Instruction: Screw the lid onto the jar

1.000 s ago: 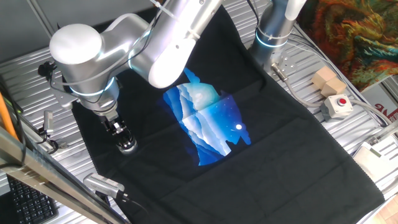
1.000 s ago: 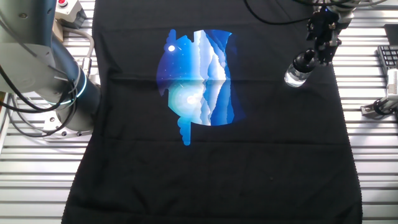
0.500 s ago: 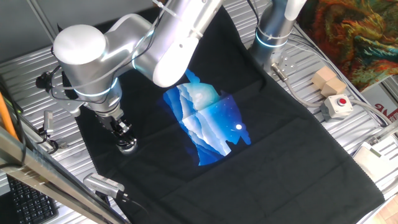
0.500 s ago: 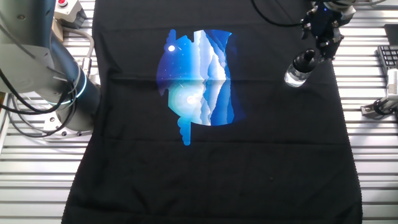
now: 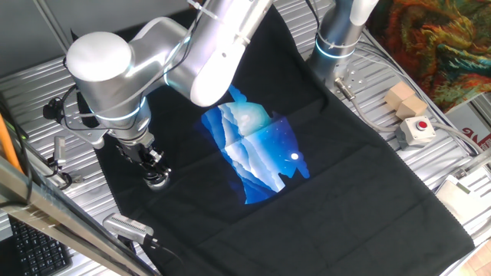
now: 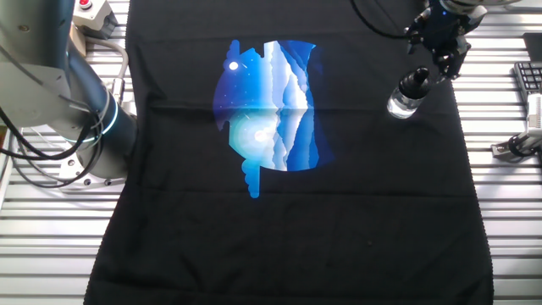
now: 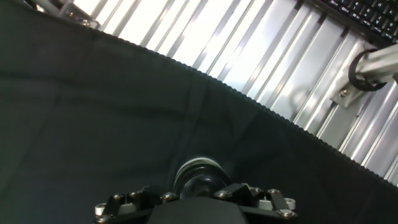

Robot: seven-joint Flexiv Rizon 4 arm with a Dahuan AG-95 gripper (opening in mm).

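**Seating the lid: keep the axis plumb**

Black cloth (image 6: pixel 296 220) covers the table. The jar (image 6: pixel 401 104) stands near its edge by the keyboard (image 6: pixel 527 78). My claw (image 6: pixel 421 78) is open near the lid (image 6: pixel 414 83) atop it. I should turn slowly with light downward pressure and no tilt.

A black cloth (image 5: pixel 360 176) with a blue mountain print (image 5: pixel 257 149) covered the ribbed metal table (image 6: pixel 508 220); beyond the fingers, bright light glared off its slats.
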